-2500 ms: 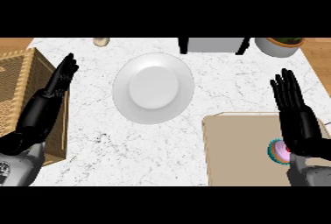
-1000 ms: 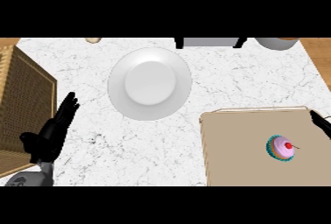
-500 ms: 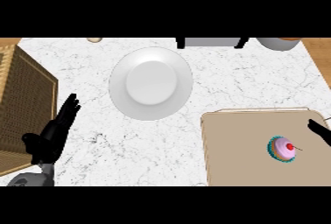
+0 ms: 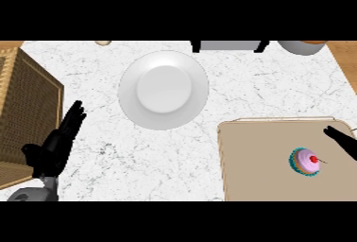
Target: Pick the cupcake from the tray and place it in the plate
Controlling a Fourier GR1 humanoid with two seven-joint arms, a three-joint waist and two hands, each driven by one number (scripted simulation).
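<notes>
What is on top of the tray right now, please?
A cupcake with pink icing and a cherry sits on the tray, toward its right side. The right hand covers a bit of the tray's right edge, not touching the cupcake.

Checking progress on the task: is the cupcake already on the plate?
No, the cupcake sits on the tray, well apart from the white plate.

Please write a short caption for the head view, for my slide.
Right hand near the cupcake on the tray; plate empty; left hand resting.
</notes>
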